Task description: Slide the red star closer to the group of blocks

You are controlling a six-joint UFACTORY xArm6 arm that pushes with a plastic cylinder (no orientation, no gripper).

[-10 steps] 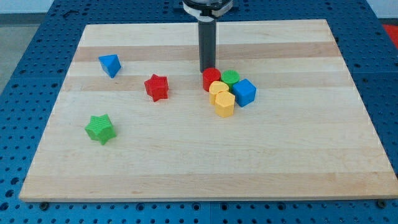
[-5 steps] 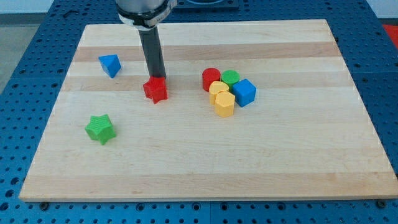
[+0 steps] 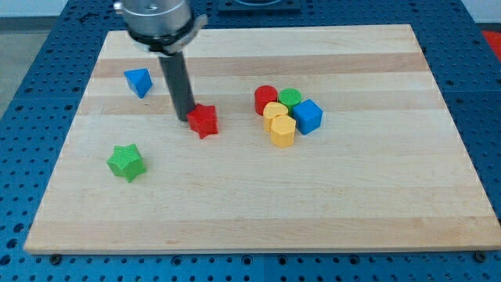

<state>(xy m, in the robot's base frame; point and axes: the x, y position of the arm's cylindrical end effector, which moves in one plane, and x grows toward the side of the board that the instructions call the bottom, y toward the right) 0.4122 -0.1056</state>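
The red star [image 3: 204, 121] lies on the wooden board left of centre. My tip [image 3: 185, 117] touches its left side. To the view's right sits the group: a red cylinder [image 3: 265, 99], a green cylinder [image 3: 290, 98], a blue cube [image 3: 307, 116], a yellow heart-like block [image 3: 274, 111] and a yellow hexagon [image 3: 282, 131], packed together. The star is about one block's width to the left of the group.
A blue triangular block [image 3: 138, 81] lies near the view's upper left. A green star [image 3: 125, 162] lies at the lower left. The board [image 3: 258, 204] ends at a blue perforated table on all sides.
My rod moved from beside the red cylinder leftward to the red star, then came round to its left side. The star has slid slightly to the right and down.
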